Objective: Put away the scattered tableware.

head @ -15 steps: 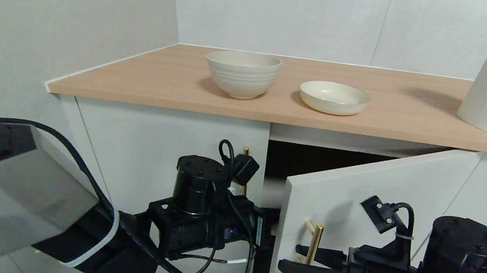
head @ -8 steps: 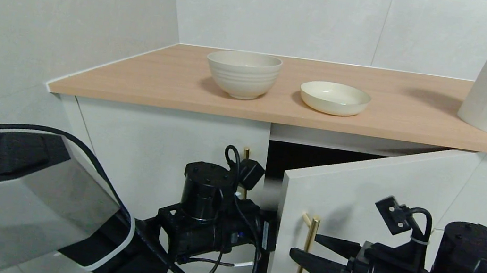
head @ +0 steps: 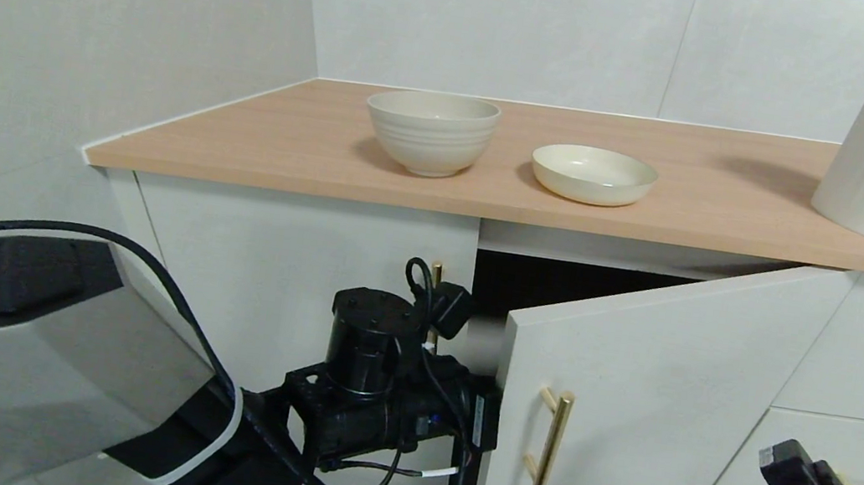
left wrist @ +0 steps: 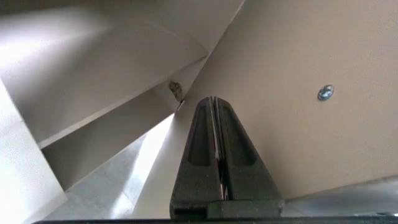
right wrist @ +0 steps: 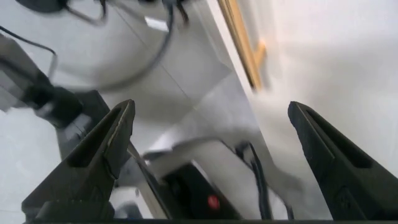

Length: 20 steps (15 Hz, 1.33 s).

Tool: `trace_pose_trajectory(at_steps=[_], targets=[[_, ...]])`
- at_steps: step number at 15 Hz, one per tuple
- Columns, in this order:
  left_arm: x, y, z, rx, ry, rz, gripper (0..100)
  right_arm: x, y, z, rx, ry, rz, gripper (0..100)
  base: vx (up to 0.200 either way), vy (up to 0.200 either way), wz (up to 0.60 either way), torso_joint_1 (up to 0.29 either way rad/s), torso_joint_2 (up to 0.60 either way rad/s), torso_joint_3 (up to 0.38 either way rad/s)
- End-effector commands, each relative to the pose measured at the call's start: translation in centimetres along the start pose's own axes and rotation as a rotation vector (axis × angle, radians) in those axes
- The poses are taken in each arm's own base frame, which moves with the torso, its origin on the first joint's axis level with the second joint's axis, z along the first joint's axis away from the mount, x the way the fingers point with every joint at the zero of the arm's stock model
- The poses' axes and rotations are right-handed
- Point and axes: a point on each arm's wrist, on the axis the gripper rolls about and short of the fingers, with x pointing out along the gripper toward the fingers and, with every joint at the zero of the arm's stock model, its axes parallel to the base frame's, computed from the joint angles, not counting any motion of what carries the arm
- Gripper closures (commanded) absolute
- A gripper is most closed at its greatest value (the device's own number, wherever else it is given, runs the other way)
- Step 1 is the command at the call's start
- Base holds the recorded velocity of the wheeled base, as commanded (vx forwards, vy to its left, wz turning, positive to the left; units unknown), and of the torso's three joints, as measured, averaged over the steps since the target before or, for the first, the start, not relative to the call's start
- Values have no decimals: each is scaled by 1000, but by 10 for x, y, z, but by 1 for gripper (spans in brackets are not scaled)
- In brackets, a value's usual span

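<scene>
Your ribbed, glazed cream bowl (head: 430,131) and shallow round dish (head: 593,174) sit side by side on the smooth wooden counter (head: 243,140), well above both jaws. Your left jaws are pressed together, empty, behind the ajar white door (head: 656,392). Your right jaws gape wide, empty, near its brass bar handle (head: 551,445).
</scene>
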Motion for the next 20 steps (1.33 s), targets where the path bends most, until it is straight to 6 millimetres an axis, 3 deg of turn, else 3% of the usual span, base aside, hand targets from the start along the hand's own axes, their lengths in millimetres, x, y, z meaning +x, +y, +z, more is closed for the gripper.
trace_pose_trajectory(at_steps=[1, 3, 9, 12, 16, 20], targets=[[-1, -4, 0, 2, 1, -8, 100, -17, 7, 3, -13, -35, -2, 0, 0, 0, 0, 0, 0, 0], [0, -5, -1, 3, 3, -12, 100, -16, 7, 3, -9, -24, -5, 0, 0, 0, 0, 0, 0, 0], [2, -5, -2, 0, 8, -13, 100, -16, 7, 1, -6, -12, -6, 0, -200, 0, 0, -1, 4, 4], [22, 4, -6, 0, 6, -9, 100, -17, 7, 2, -7, -15, -6, 0, 0, 0, 0, 0, 0, 0], [26, 4, -4, 4, -3, -15, 100, -16, 7, 2, -8, -15, -6, 0, 0, 0, 0, 0, 0, 0], [27, 2, 2, 10, -22, -23, 100, -16, 7, 2, -8, -14, -7, 0, -200, 0, 0, 9, 2, 0]])
